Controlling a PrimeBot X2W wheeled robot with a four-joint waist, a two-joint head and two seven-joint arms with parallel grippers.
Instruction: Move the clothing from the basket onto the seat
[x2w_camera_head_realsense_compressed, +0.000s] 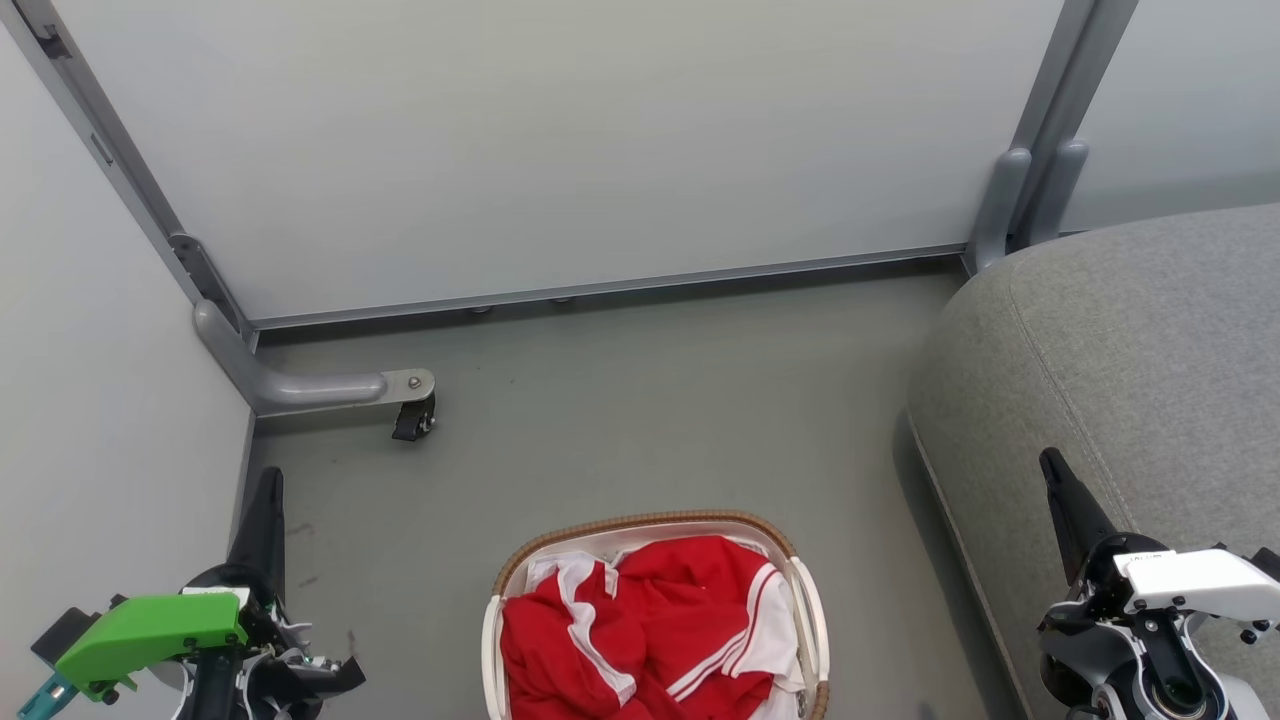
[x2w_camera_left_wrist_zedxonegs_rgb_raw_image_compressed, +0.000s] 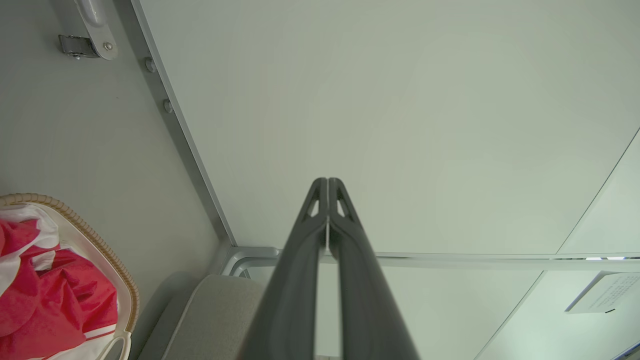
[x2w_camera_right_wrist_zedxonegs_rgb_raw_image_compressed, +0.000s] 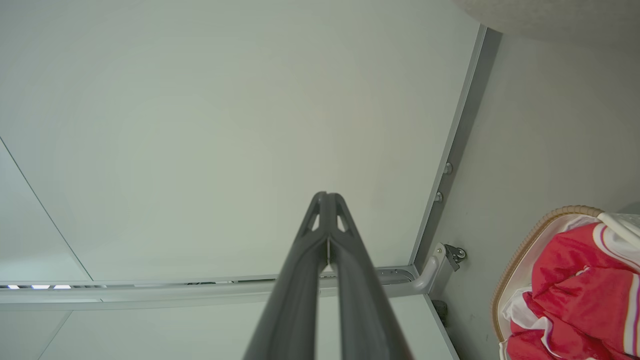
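Observation:
A white basket (x2w_camera_head_realsense_compressed: 496, 640) with a brown woven rim stands on the floor at the bottom middle of the head view. Red clothing with white stripes (x2w_camera_head_realsense_compressed: 650, 625) lies crumpled inside it. The grey seat (x2w_camera_head_realsense_compressed: 1130, 330) fills the right side. My left gripper (x2w_camera_head_realsense_compressed: 268, 480) is shut and empty at the lower left, well left of the basket. Just as empty, my right gripper (x2w_camera_head_realsense_compressed: 1050, 462) is shut at the lower right, over the seat's front edge. In the left wrist view my left gripper (x2w_camera_left_wrist_zedxonegs_rgb_raw_image_compressed: 327, 181) points at a wall panel, with the clothing (x2w_camera_left_wrist_zedxonegs_rgb_raw_image_compressed: 45, 295) at lower left. The right wrist view has my right gripper (x2w_camera_right_wrist_zedxonegs_rgb_raw_image_compressed: 325, 195) and the clothing (x2w_camera_right_wrist_zedxonegs_rgb_raw_image_compressed: 575, 290).
Pale partition panels (x2w_camera_head_realsense_compressed: 560, 150) close off the back and left. A grey metal foot with a caster wheel (x2w_camera_head_realsense_compressed: 412, 418) juts onto the floor at back left. Bare grey floor (x2w_camera_head_realsense_compressed: 650, 400) lies between the basket, the panels and the seat.

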